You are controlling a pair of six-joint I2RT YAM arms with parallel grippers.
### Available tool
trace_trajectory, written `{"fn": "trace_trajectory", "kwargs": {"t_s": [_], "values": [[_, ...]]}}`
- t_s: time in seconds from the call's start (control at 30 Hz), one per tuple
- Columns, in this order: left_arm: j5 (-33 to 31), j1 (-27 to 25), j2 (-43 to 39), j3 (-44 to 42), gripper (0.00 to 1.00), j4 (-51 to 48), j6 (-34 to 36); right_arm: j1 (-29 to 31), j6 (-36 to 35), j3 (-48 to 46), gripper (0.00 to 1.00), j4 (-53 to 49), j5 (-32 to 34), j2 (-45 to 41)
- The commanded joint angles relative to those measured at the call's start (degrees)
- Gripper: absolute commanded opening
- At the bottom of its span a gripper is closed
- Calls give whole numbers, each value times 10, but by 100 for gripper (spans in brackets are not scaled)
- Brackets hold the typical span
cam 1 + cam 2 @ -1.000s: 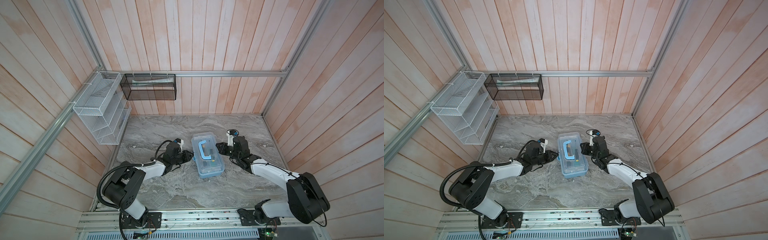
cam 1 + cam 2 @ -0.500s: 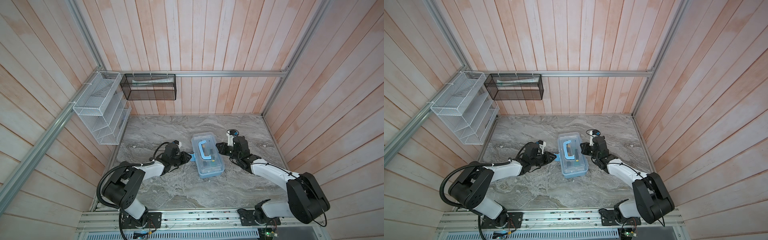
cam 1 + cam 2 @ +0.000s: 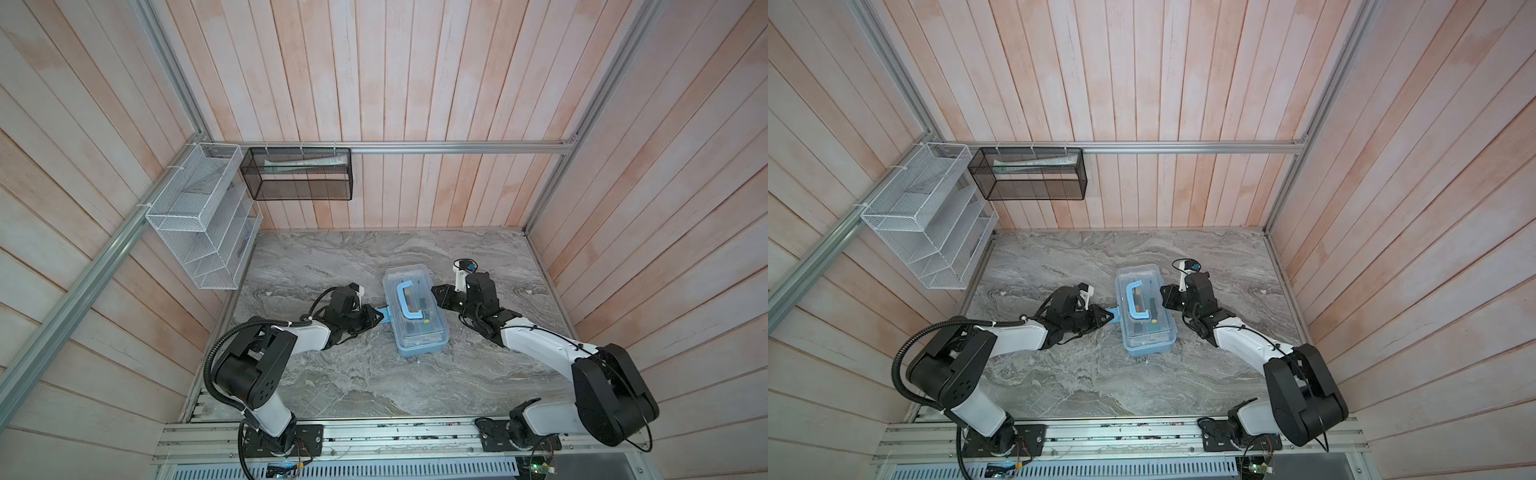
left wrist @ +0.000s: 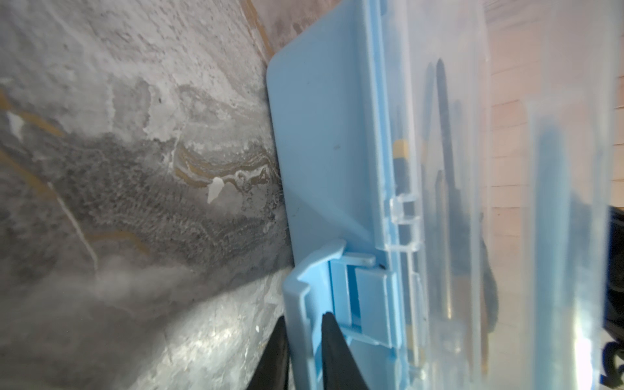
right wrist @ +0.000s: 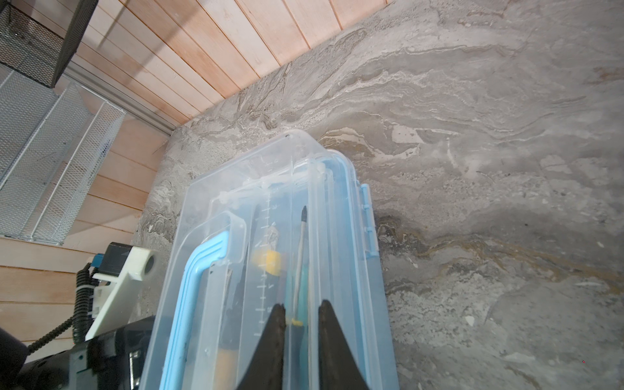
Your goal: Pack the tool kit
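Light-blue latch (image 4: 337,287) swung out, pinched by left gripper (image 4: 304,319); tool kit (image 3: 419,336) clear-lidded.

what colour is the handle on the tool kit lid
Light blue. The handle shows best in a top view.

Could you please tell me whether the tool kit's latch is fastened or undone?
Undone: the latch sticks out from the tool kit, gripped by the left gripper, though the lid lies down.
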Motion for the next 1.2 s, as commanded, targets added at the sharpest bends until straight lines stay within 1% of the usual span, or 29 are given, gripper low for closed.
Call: {"fn": "trace_trajectory", "kwargs": {"t_s": [0.0,0.37,0.63,1.17], "values": [[15,8,-13,-10,20,28,-7,17,2,-17,17,-72,-29,30],[29,22,-57,-17,20,0,-8,17,2,-15,17,-72,-29,32],[50,22,-65,-6,21,-3,-20,17,4,-15,15,-66,-34,36],[37,22,-86,4,21,-62,-4,17,8,-20,14,-58,-33,33]]}}
